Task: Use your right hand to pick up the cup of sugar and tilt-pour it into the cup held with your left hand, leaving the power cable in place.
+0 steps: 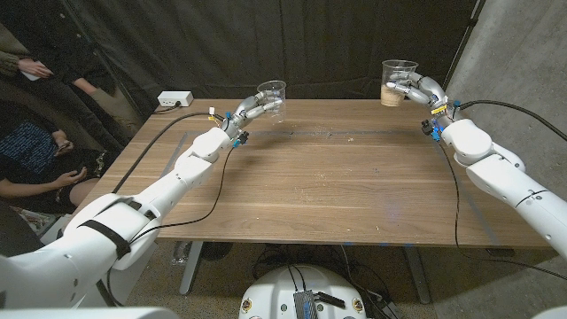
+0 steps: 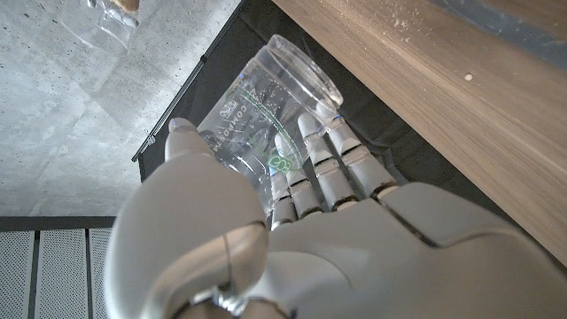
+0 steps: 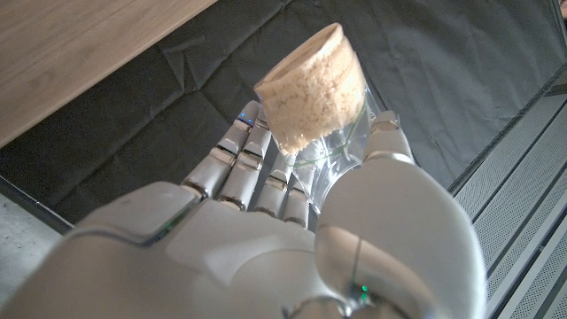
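We find the right hand (image 1: 416, 90) gripping the cup of sugar (image 1: 398, 81) upright — well apart from the left hand (image 1: 251, 108), whose fingers wrap the empty cup (image 1: 272, 97).

Head view: the left hand (image 1: 251, 108) covers part of the near wall of the empty cup (image 1: 273, 96); the cup's base is held above the wooden table (image 1: 328, 177). The right hand (image 1: 415, 90) hides one side of the cup of sugar (image 1: 398, 81). The power cable (image 1: 142, 157) passes behind the left arm, and its lower run leaves the table edge. A power strip (image 1: 174, 99) at the far corner is too small to show its sockets. A person (image 1: 35, 133) is cropped by the picture's left edge. Left wrist view: fingers (image 2: 310, 168) mask the cup's lower wall. Right wrist view: the cup's rim lies behind the palm.
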Robot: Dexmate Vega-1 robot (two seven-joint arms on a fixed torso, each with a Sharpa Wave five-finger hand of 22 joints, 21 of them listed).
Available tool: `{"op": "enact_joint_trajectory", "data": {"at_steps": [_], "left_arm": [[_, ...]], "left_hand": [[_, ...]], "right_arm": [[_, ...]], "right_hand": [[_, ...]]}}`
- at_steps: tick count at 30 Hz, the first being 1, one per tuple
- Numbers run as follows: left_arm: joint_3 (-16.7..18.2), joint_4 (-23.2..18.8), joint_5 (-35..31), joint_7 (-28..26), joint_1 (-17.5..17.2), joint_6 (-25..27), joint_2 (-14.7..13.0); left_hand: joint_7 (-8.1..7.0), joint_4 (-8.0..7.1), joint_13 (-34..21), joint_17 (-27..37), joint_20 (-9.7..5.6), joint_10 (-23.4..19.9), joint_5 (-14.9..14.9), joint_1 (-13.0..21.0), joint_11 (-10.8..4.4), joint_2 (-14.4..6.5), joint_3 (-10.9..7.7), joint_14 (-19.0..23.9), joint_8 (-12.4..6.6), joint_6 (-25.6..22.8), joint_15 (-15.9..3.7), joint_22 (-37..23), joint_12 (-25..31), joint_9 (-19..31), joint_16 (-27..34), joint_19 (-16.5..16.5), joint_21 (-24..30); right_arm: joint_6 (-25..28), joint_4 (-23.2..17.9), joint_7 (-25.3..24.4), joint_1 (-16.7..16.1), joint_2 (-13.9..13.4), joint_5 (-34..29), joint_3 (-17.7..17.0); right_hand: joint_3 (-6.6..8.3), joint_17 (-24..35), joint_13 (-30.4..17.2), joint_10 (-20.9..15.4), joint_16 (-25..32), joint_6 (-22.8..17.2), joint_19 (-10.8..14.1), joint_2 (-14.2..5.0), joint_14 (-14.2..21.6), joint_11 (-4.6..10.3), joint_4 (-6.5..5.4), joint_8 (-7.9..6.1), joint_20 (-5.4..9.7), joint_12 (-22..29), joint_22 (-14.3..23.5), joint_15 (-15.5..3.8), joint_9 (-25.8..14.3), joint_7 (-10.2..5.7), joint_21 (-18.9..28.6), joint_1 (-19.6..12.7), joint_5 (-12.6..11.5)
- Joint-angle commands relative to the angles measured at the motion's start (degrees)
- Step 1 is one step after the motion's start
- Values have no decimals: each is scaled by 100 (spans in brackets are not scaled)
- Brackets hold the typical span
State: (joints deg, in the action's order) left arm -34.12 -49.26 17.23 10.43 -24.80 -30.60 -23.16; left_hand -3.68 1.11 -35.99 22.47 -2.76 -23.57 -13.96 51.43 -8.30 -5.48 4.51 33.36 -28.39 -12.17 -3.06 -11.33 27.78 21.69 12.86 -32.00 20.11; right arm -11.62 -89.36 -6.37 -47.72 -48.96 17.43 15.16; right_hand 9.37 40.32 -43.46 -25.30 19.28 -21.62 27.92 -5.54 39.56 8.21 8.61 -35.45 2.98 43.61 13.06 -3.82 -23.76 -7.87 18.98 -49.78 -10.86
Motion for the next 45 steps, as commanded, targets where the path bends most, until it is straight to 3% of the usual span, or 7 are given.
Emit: {"op": "enact_joint_trajectory", "data": {"at_steps": [1, 23, 37, 45], "left_arm": [[-56, 147, 26, 162, 71, -44, 75], [-101, 6, 63, 378, -29, 12, 4], [-123, -24, 46, 470, -49, -62, -16], [-118, -118, 53, 492, -119, -85, -51]], "left_hand": [[34, -3, -22, 28, -5, 7, 25, -13, -2, -38, 41, -1, -21, -55, -671, -26, 45, 13, -10, 7, -10], [38, -23, -12, 60, -68, -76, 90, -31, 3, -70, 58, 73, -52, -138, -672, -32, 108, 30, -19, 10, -6], [45, -23, -3, 77, -87, -75, 113, -27, 18, -77, 68, 75, -55, -147, -674, -35, 123, 39, -38, 24, -8], [53, -21, 6, 86, -98, -74, 123, -22, 3, -80, 73, 84, -57, -151, -684, -36, 129, 45, -45, 24, -6]], "right_arm": [[502, -491, 297, 106, -373, 157, -173], [1458, -1342, 840, 526, -878, 308, -215], [2008, -1779, 1432, 1177, -1093, 168, 91], [2087, -1843, 1874, 1609, -1054, 8, 368]], "right_hand": [[84, 19, -10, -56, -12, -28, 60, -42, 52, -47, -65, -36, 506, 26, 14, -961, -37, 25, 45, 8, 0], [107, 19, -15, -71, -35, -44, 90, -53, 96, -90, -65, -20, 495, 12, 26, -967, -42, 57, 63, 18, 8], [119, 16, -17, -90, -57, -44, 86, -54, 98, -113, -67, -5, 481, 5, 31, -964, -45, 70, 64, 27, 17], [137, 22, -5, -162, -56, -86, 90, -69, 126, -102, -63, -7, 482, 14, 33, -968, -47, 65, 67, 20, 21]]}}
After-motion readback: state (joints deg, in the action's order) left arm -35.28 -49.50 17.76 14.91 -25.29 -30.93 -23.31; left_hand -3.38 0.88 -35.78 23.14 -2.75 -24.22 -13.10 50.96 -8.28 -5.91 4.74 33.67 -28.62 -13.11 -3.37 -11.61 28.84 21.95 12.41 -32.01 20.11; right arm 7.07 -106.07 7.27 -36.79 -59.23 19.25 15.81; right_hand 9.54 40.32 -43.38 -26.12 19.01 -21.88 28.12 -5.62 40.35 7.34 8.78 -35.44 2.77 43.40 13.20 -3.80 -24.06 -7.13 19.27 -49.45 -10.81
